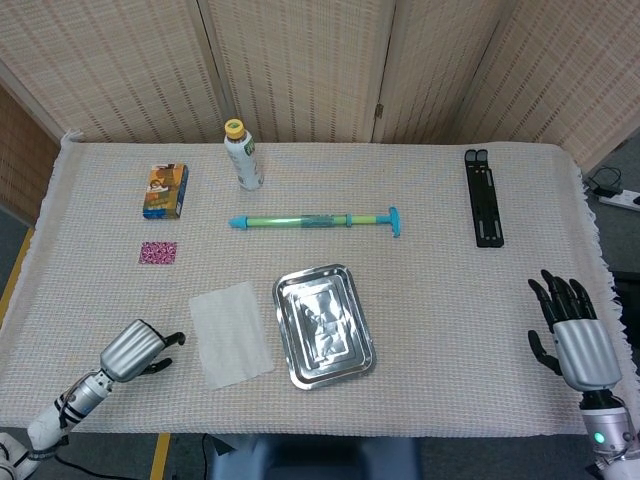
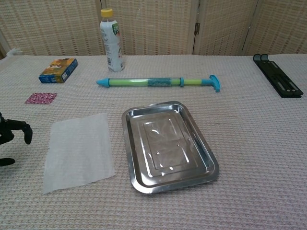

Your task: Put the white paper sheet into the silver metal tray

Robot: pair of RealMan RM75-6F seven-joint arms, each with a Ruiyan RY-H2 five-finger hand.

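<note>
Woven cloth (image 1: 450, 300) up top: white paper sheet (image 1: 231, 333) lies flat just left of the silver metal tray (image 1: 322, 326). My left hand (image 1: 138, 350) sits near the sheet, fingers apart, holding nothing; right hand (image 1: 575, 335) spread, far right. Chest view: left fingertips (image 2: 24, 130) beside the sheet (image 2: 79, 151), tray (image 2: 168, 145) holding nothing.

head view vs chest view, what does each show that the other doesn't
Only the head view shows the right hand, open near the table's right edge, the whole left hand with its forearm, and the floor around the table.

Only the chest view shows a close, low look at the tray's stamped floor; of the left hand it catches just dark fingertips at the frame's left edge.

Both show the paper lying flat left of the tray, not yet touched, plus the bottle, pump, box, pink square and black stand.
</note>
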